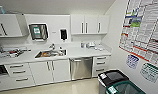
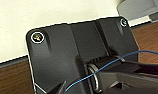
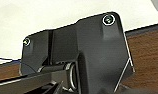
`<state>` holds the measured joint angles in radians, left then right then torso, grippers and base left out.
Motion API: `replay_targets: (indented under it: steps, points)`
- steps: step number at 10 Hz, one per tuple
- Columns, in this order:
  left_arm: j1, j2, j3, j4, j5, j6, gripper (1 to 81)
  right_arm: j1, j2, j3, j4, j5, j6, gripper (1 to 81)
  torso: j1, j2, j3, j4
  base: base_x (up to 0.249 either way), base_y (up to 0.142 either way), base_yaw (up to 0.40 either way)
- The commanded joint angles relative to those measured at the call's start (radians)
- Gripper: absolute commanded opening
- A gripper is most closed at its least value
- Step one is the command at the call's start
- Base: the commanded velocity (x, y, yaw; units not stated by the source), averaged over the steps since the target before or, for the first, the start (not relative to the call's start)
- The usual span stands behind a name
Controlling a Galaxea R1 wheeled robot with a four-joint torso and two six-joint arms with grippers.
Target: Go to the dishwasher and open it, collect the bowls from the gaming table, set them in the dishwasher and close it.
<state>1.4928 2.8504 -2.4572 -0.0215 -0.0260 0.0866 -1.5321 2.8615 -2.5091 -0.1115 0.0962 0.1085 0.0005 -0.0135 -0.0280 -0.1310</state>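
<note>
In the head view the dishwasher (image 1: 81, 68) stands under the white counter, right of the sink, its grey steel front shut with a bar handle along the top. The gaming table and the bowls are out of view. Both wrist views show the robot's own dark plate over a pale floor and a brown wood strip.
A white counter (image 1: 77, 52) with a steel sink (image 1: 50, 53) runs along the back wall, with white drawers and cabinet doors below. Two bins, a black-lidded one (image 1: 112, 76) and a green one (image 1: 125, 88), stand at the right by a poster-covered wall. Pale floor lies before the dishwasher.
</note>
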Motion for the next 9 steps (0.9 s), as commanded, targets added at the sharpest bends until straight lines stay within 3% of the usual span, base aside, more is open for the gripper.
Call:
replay_targets:
  steps: [1,9]
  points:
    - [-0.052,-0.022,0.007,0.006,0.051,0.01,81.1,0.048,-0.006,0.006,-0.011,-0.047,-0.003,81.1,0.0,0.0,0.0,0.0,0.1,0.0,0.0]
    - [-0.052,-0.023,0.009,0.006,0.051,0.01,81.1,0.048,-0.009,0.006,-0.011,-0.047,-0.003,81.1,0.0,0.0,0.0,0.0,0.102,0.0,0.0]
